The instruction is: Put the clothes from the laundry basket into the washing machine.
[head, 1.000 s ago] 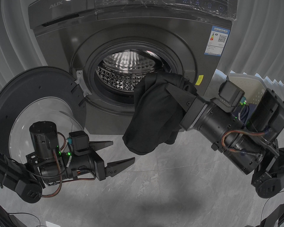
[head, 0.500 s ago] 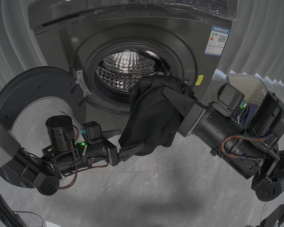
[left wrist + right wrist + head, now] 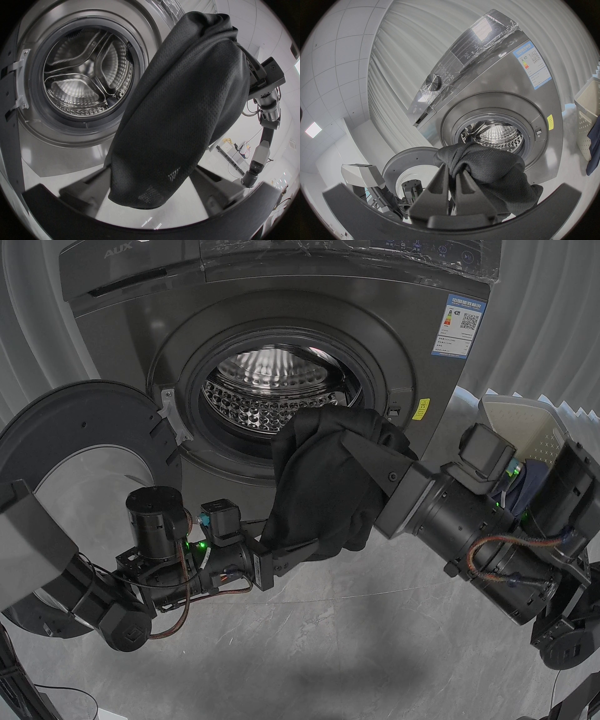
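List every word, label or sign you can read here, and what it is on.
Blue-edged label on the washing machine front: a square code and fine print, too small to read.
Yellow sticker beside the door opening: too small to read.
Control panel markings: too small to read.
Lettering on the drawer panel: a brand name, not quoted.
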